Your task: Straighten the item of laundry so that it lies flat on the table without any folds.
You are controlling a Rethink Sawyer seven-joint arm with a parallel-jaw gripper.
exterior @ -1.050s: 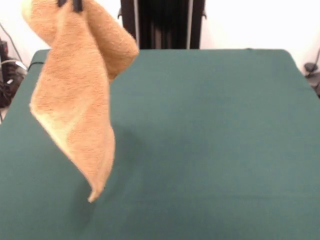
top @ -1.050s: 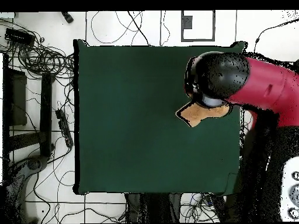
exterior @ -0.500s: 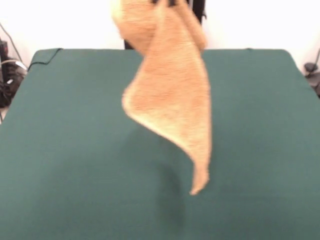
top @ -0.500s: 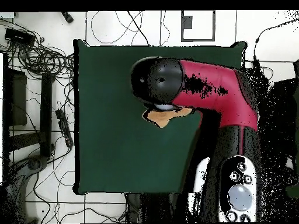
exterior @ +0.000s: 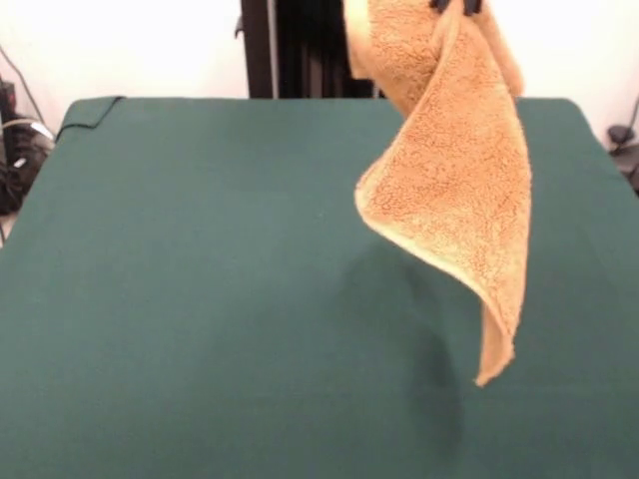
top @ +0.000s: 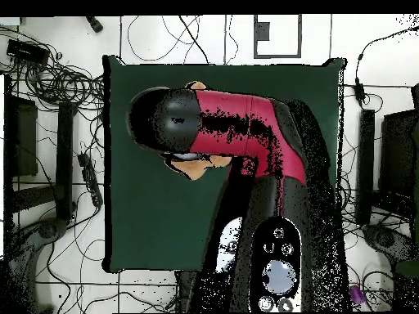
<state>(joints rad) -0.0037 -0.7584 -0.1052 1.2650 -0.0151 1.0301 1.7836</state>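
Since the earlier frames, towel [exterior: 454, 190] and arm [top: 237, 135] have travelled across the table [exterior: 200, 299]: in the front view the cloth hung at the upper left, then upper centre, and now hangs at the upper right. In the overhead view the arm's black head has swept from the right side of the table to the upper left part.

Gripper [exterior: 455, 5] is cut off by the top edge of the front view; only two dark tips show, clamped on the towel's upper fold. In the overhead view the arm hides the gripper completely. Most of the towel is hidden there too, with only small tan patches peeking out just below and just above the arm's head.

Towel hangs clear of the table, draped in a twisted fold. One corner juts left at mid-height and a narrow tail ends in a point at the lower right. A paler strip runs along its lower edge. No label can be made out. A faint shadow lies on the cloth below it.

Table is covered in dark green cloth, filling most of the front view. Behind it are a white wall and a dark upright column at top centre. In the overhead view, tangled cables [top: 57, 78] lie on a pale tiled floor at the left.
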